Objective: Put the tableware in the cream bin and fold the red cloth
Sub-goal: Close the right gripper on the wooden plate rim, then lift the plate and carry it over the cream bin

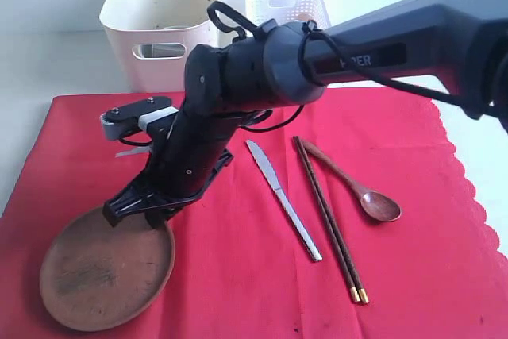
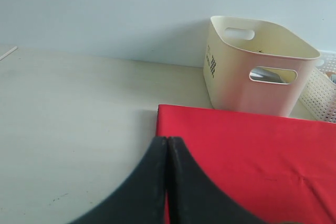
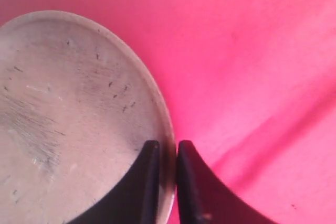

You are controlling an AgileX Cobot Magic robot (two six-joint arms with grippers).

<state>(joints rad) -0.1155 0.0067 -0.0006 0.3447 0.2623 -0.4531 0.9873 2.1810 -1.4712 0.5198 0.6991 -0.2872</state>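
Observation:
The round brown wooden plate [image 1: 103,275] lies on the red cloth [image 1: 413,275] at its near left corner. My right gripper [image 1: 135,210] reaches across to it and is shut on the plate's far rim. In the right wrist view one finger rests inside the plate [image 3: 68,103] and the other outside on the cloth [image 3: 252,51], at the gripper [image 3: 167,145]. The silver knife [image 1: 283,200], dark chopsticks [image 1: 329,220] and wooden spoon [image 1: 365,192] lie mid-cloth. The cream bin [image 1: 127,5] stands behind the cloth. My left gripper [image 2: 167,139] is shut and empty, over the cloth's corner [image 2: 252,145]. Cup and bowl are out of view.
A white lattice basket [image 1: 286,1] stands to the right of the cream bin [image 2: 247,87] and also shows at the edge of the left wrist view [image 2: 323,90]. Pale bare tabletop [image 2: 79,129] lies left of the cloth.

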